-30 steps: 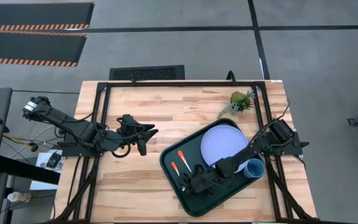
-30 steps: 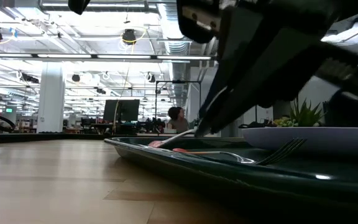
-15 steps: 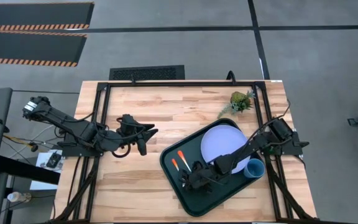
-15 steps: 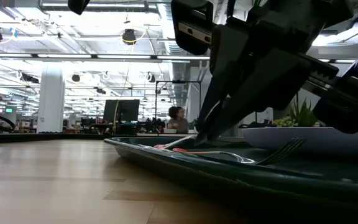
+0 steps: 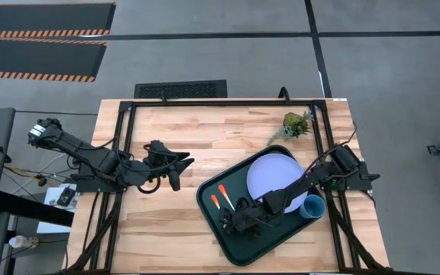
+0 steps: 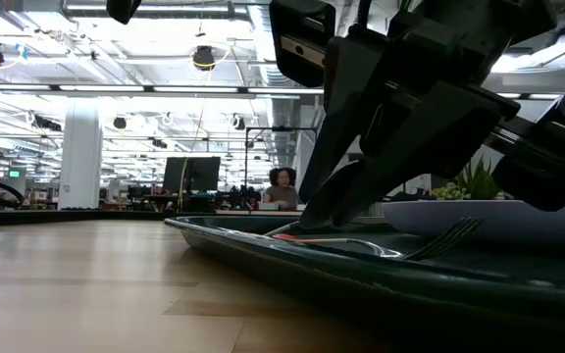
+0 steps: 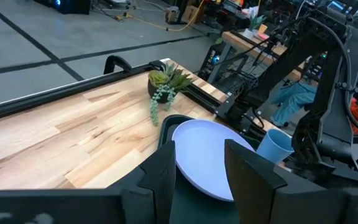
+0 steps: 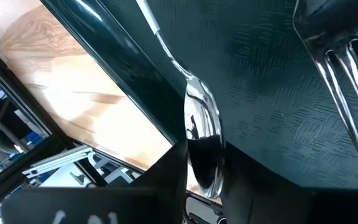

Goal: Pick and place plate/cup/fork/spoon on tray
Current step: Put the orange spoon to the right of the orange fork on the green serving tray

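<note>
Spoon between the fingers, right gripper (image 5: 239, 218) slightly open, fork (image 8: 347, 68) beside, plate (image 5: 275, 180) nearby.

The desk (image 5: 205, 137) was made of light wood planks with a black metal frame (image 5: 220, 102) around it. A small green plant (image 5: 296, 124) sat near one corner. The floor (image 5: 205, 53) was gray, with dark mats (image 5: 40, 38) edged in orange stripes. Behind the desk was a big room with bright ceiling lights (image 6: 116, 88), a white pillar (image 6: 81, 147), a dark screen (image 6: 190, 175), and a person (image 6: 282, 186) sitting far away.
</note>
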Motion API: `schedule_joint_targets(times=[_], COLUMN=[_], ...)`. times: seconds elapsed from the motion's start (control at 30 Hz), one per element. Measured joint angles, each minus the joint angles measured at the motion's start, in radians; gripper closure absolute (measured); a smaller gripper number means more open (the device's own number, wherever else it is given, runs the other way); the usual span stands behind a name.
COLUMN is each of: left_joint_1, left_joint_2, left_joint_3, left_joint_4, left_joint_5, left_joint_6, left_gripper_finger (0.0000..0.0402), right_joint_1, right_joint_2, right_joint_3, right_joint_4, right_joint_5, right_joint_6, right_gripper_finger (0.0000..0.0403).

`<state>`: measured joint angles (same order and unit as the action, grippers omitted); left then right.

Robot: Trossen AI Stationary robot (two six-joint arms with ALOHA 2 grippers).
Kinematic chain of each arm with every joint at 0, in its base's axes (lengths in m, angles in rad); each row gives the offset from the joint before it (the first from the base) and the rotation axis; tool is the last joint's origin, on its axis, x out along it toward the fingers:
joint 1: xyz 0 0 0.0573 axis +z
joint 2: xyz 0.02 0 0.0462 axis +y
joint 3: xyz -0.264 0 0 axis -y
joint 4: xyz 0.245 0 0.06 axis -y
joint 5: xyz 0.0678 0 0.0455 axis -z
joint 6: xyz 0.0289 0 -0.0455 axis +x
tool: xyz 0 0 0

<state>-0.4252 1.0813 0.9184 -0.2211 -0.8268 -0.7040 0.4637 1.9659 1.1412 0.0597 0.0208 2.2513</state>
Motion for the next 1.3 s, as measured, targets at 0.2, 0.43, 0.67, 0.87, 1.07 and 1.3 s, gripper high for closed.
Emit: schedule_joint_targets(times=[0.2, 0.43, 0.67, 0.87, 1.07, 1.3], left_joint_1=[0.000, 0.000, 0.000, 0.000, 0.000, 0.000], left_joint_2=[0.000, 0.000, 0.000, 0.000, 0.000, 0.000], left_joint_3=[0.000, 0.000, 0.000, 0.000, 0.000, 0.000], left_joint_4=[0.000, 0.000, 0.000, 0.001, 0.001, 0.001], left_joint_5=[0.000, 0.000, 0.000, 0.000, 0.000, 0.000], left_joint_6=[0.002, 0.006, 0.006, 0.006, 0.006, 0.008], left_gripper_finger=[0.0281, 0.0281, 0.0281, 0.0281, 0.0281, 0.0281], right_joint_1=[0.000, 0.000, 0.000, 0.000, 0.001, 0.016], right_joint_2=[0.000, -0.001, -0.001, -0.001, -0.001, -0.001], right_joint_3=[0.000, 0.000, 0.000, 0.000, 0.000, 0.000], right_joint_4=[0.005, 0.008, 0.037, 0.038, 0.038, 0.038], right_joint_5=[0.000, 0.001, 0.001, 0.001, 0.001, -0.019], right_joint_6=[0.000, 0.000, 0.000, 0.000, 0.001, 0.006], right_gripper_finger=[0.0272, 0.0237, 0.0219, 0.0219, 0.0222, 0.0217])
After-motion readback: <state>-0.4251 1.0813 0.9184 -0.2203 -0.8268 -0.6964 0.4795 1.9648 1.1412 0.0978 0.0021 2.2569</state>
